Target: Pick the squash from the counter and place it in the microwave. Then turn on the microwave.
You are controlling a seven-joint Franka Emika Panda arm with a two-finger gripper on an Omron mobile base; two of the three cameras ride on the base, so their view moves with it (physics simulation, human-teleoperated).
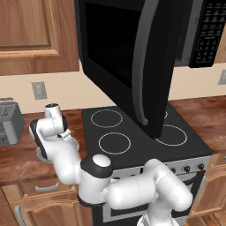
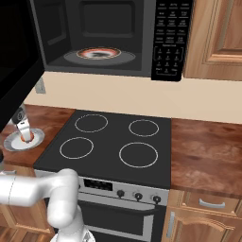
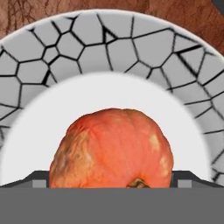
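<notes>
The squash (image 3: pixel 111 148), an orange-red lump, sits on a white plate (image 3: pixel 131 52) with a cracked grey rim. My gripper (image 3: pixel 112 181) is open and lowered over it, one dark fingertip (image 3: pixel 40 179) on each side of the squash. In the right base view the gripper (image 2: pixel 24 133) points down onto the plate (image 2: pixel 37 138) on the counter (image 2: pixel 52 118), left of the stovetop. The microwave (image 2: pixel 108 33) hangs above the stove with its door (image 1: pixel 132 66) swung wide open and a dish on its turntable (image 2: pixel 99 54).
The black four-ring stovetop (image 2: pixel 113 142) lies between the plate and the right-hand stretch of counter (image 2: pixel 208 151). The microwave keypad (image 2: pixel 170 38) is right of the cavity. A grey toaster (image 1: pixel 9 121) stands at the far left. The open door overhangs the stove's left half.
</notes>
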